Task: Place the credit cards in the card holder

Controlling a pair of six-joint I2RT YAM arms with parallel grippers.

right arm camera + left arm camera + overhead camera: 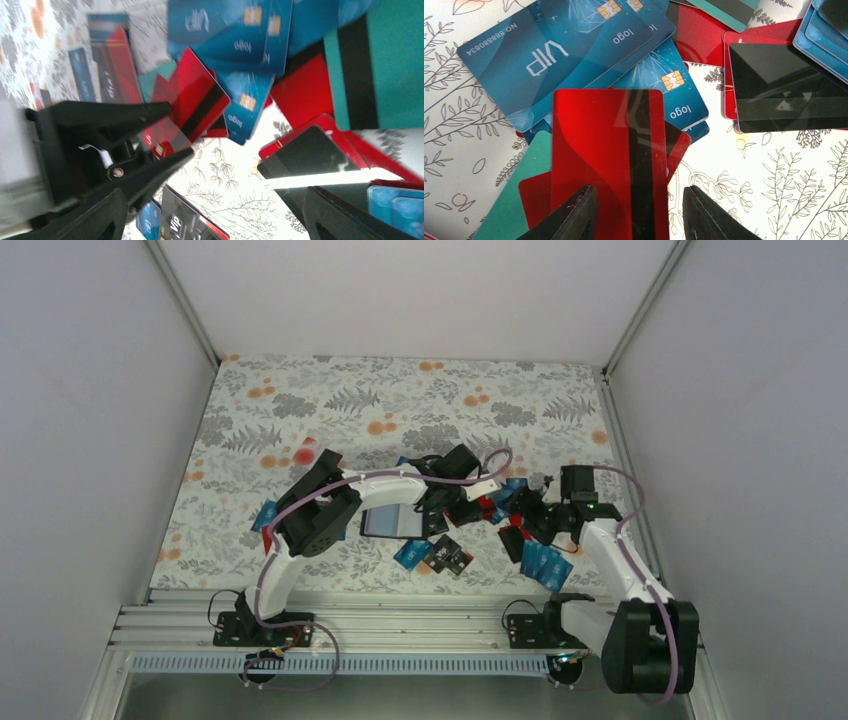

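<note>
Red card (599,150) at lower centre straddled by half-closed left jaws, grip unclear; right jaws wide open. Pickup step, seemingly. Next: lift clear, then locate holder.

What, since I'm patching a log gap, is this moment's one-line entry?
left gripper: half-open over red card | right gripper: open near credit cards

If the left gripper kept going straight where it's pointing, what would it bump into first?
The left gripper is half-open over a red card. Straight ahead, it would probably meet that red card first, though how high it hangs above it is hard to tell.
</note>
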